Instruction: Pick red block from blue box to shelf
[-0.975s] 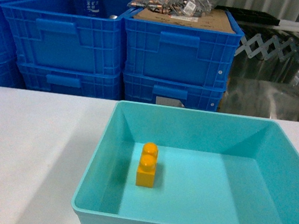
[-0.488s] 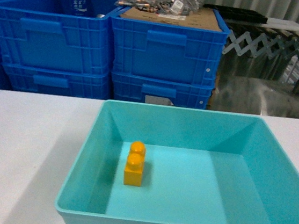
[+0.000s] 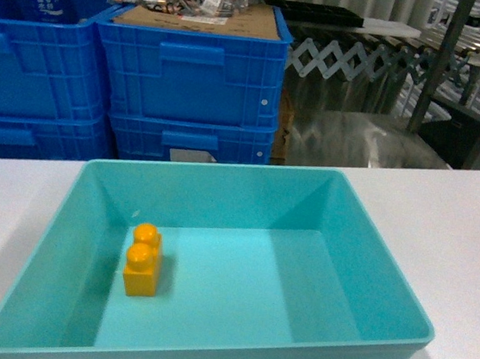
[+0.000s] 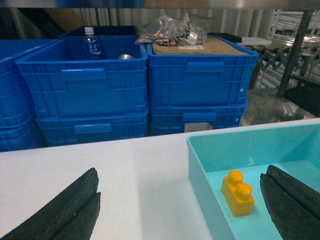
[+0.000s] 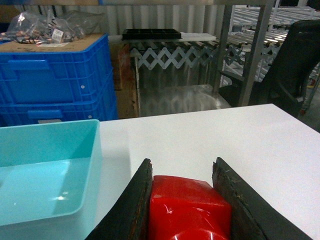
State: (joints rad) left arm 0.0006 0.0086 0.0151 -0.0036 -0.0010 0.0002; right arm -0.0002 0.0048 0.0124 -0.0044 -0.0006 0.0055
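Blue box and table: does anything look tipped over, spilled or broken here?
Nothing stands out. The blue box sits flat on the white table, with only an orange brick upright inside. The red block is already out, clamped in the right gripper. The left gripper hangs open.

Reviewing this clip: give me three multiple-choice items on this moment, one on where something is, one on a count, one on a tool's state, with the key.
1. Where is the red block?
A. In the blue box
B. Between the right tool's fingers
C. On the shelf

2. How many bricks lie in the blue box?
A. None
B. One
C. Three

3. How is the left tool?
A. Open, holding nothing
B. Shut on the orange-yellow brick
C. Shut on the bottle

Key: 1 B, the right tool has its fingers against both sides of the block. 2 B, only the orange-yellow brick is inside. 3 A, its fingers stand far apart with nothing between.
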